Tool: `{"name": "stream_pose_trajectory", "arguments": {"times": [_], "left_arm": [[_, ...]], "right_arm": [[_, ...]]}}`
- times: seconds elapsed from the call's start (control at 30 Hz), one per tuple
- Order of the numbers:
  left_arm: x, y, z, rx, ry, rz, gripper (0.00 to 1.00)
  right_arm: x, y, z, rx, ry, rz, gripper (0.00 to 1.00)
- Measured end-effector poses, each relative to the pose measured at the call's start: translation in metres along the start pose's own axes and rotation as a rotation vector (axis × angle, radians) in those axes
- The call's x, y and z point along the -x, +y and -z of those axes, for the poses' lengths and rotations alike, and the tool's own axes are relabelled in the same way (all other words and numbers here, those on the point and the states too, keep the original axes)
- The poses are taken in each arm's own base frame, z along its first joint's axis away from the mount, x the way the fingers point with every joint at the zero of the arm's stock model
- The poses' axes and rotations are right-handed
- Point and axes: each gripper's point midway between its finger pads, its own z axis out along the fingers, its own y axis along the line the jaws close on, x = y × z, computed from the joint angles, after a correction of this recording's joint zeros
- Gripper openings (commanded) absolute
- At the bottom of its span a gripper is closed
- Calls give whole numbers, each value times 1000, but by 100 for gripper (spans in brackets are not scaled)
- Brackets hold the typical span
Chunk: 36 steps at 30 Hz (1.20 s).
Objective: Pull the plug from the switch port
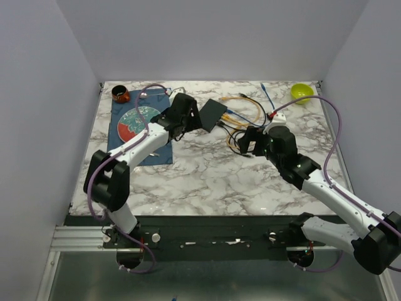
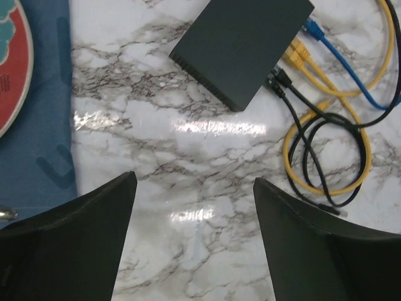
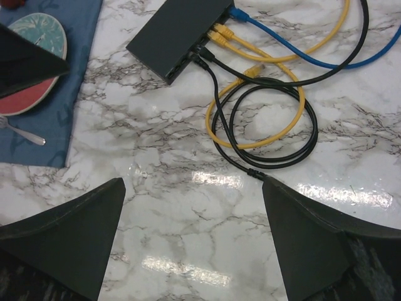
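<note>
Marble table (image 2: 188,132) below both grippers. Blue mat (image 2: 44,144) left of left gripper (image 2: 194,182), jaws wide apart, empty. Matte-black switch (image 2: 244,44) ahead, untouched, top plain; ahead-left of right gripper (image 3: 192,183), likewise spread, empty. Marks on plate (image 2: 9,69) too blurred to read. Blue plug (image 2: 311,28), yellow plugs (image 2: 299,56), black plug (image 2: 279,78) seated in its sockets.

Marble desk (image 1: 207,175): blue mat (image 1: 161,157) left, black switch (image 1: 213,115) far centre, coiled cables (image 1: 241,119) beside it, green bowl (image 1: 302,92) far right.

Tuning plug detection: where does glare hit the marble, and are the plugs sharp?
Left wrist: glare streaks on the marble below the switch, plugs sharp. Right wrist: glare patches near the fingers, cables crisp. Top external: faint near-edge sheen, plugs tiny.
</note>
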Motion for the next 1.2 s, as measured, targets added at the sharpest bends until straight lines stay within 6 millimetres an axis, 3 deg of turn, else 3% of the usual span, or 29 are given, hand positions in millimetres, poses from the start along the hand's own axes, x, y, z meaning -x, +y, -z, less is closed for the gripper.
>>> {"name": "stream_pose_trajectory", "arguments": {"times": [0.1,0.3,0.53,0.63,0.73,0.77,0.9,1.2], "left_arm": [[8,-6,-26,30,3,11,71],[14,-2,-64,87,27,34,60],[45,24,-100,111,4,149,58],[53,36,-115,116,5,191,58],[59,37,-128,111,8,196,55],[62,34,-132,102,5,193,55],[70,21,-145,58,7,179,54],[56,24,-170,49,56,174,55]], "right_arm": [[-3,0,-6,-14,16,-24,97],[0,10,-32,-45,61,-76,80],[20,32,-72,-49,76,-130,61],[22,41,-92,-49,92,-142,50],[18,47,-113,-53,119,-148,23],[16,49,-121,-53,128,-153,10],[6,51,-150,-69,175,-180,4],[-14,36,-200,-104,259,-240,1]]}}
